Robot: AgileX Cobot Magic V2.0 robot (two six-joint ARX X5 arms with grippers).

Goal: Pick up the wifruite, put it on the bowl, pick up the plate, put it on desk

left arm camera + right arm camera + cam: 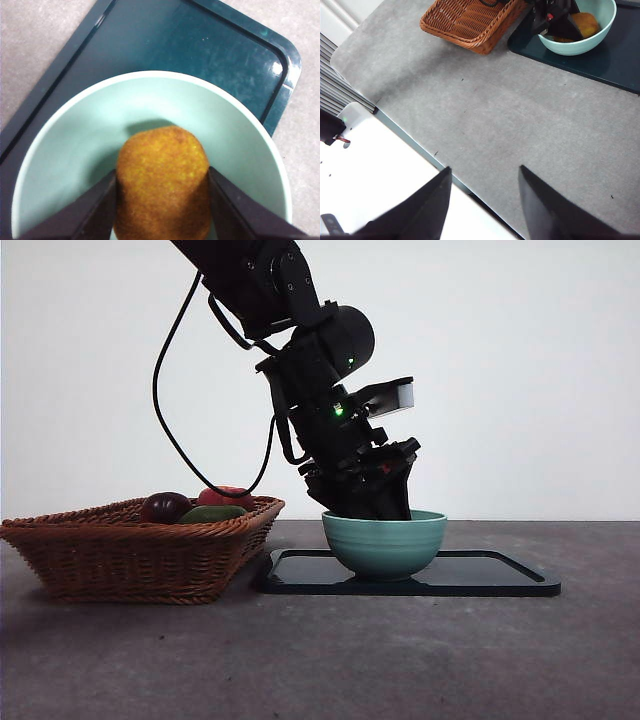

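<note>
The orange-yellow wifruite (162, 180) sits between the two jaws of my left gripper (162, 205), which is shut on it. It hangs low inside the teal-green bowl (75, 145). In the front view the left gripper (375, 502) dips into the bowl (385, 545) from above and hides the fruit. The bowl stands on a dark teal plate (500, 575). My right gripper (482, 200) is open and holds nothing, above the near edge of the grey desk (520, 115). From there I see the wifruite (585, 22) in the bowl (580, 45).
A wicker basket (130, 550) stands left of the plate, close to its corner. It holds a dark purple fruit (165, 506), a red one (228, 496) and a green one (212, 513). The left arm's cable loops above the basket.
</note>
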